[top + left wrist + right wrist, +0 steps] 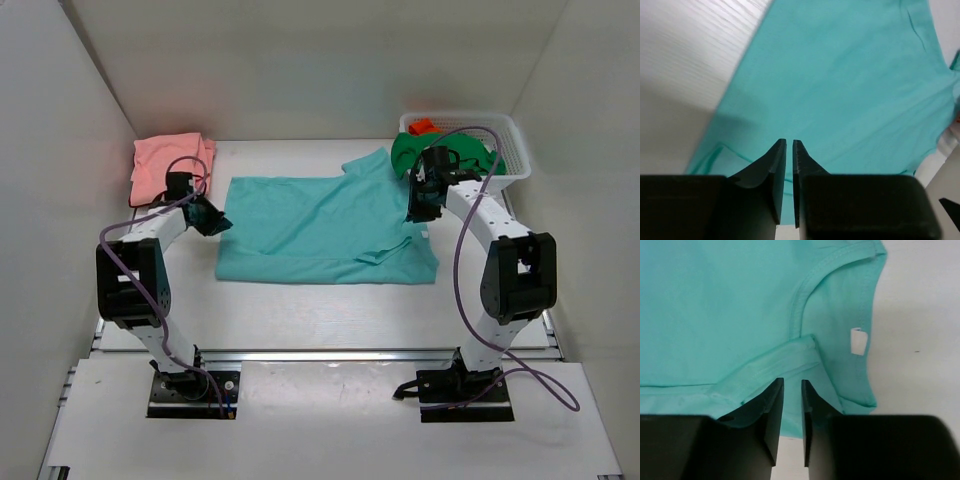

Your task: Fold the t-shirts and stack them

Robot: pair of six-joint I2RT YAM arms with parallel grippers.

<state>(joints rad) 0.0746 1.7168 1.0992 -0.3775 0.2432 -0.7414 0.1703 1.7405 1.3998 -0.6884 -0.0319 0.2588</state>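
Jaws nearly pressed together on both — left gripper point(789, 142) and right gripper point(792, 382) over the teal t-shirt point(320, 225)

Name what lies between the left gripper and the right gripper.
The teal t-shirt, spread flat on the table, fills the stretch from the left gripper to the right gripper. The top external view shows it.

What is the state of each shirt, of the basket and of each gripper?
teal t-shirt: spread flat on the table, partly folded
pink t-shirt: folded, far left
basket: upright, far right
dark green t-shirt: crumpled, draped over the basket
left gripper: almost shut, empty
right gripper: almost shut, empty
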